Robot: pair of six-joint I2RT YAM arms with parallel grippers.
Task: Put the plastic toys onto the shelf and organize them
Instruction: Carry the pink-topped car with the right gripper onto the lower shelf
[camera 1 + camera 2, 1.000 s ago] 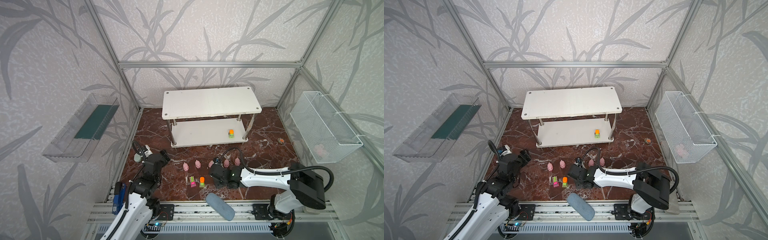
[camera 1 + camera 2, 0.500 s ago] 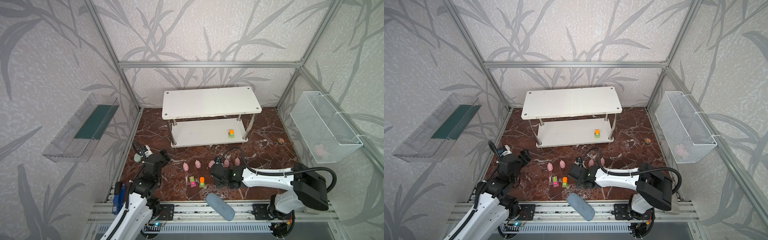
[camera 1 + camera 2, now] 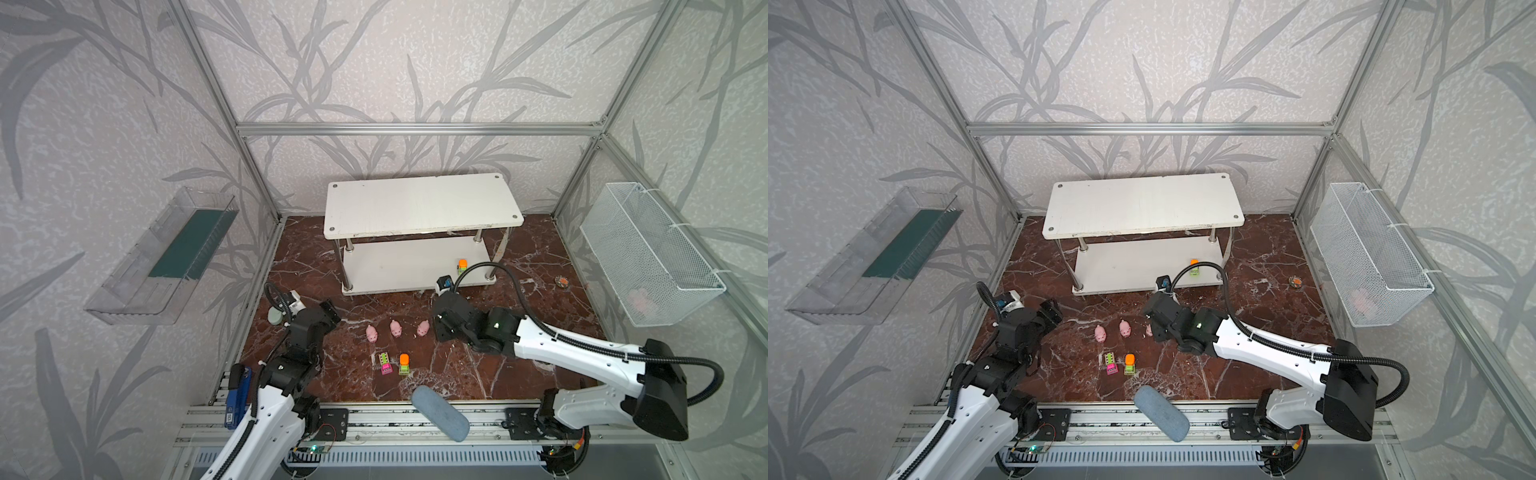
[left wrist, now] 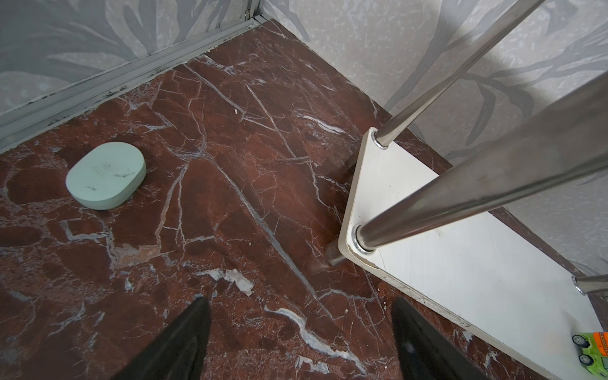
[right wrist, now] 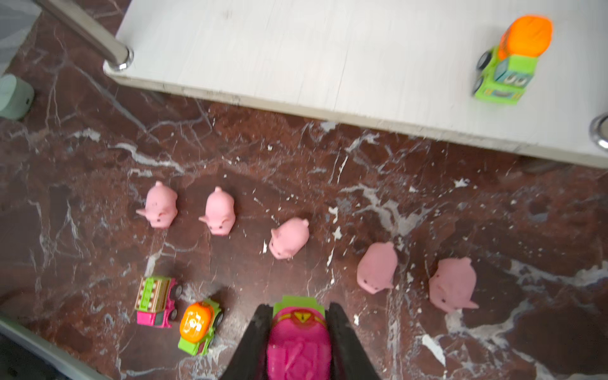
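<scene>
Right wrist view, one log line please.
right fingers: shut on pink truck | left fingers: open | shelf: orange truck | floor: five pigs

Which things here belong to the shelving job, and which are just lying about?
Job: five pink pigs, two floor trucks, orange-topped truck on the shelf, pink-topped truck in right tool.
Lying about: pale-green oval object, blue-grey pad, clear wall tray, wire-mesh basket.

five pink pigs (image 5: 159, 205) (image 5: 218, 210) (image 5: 289, 238) (image 5: 376, 266) (image 5: 452, 284), four toy trucks (image 5: 508, 59) (image 5: 156, 301) (image 5: 199, 325) (image 5: 297, 342), one shelf (image 5: 296, 49).

Pale-green oval puck (image 4: 106, 175) on marble floor (image 4: 230, 197), blue-grey pad (image 3: 440, 413) at its front edge, wall-hung wire basket (image 3: 648, 253)
</scene>
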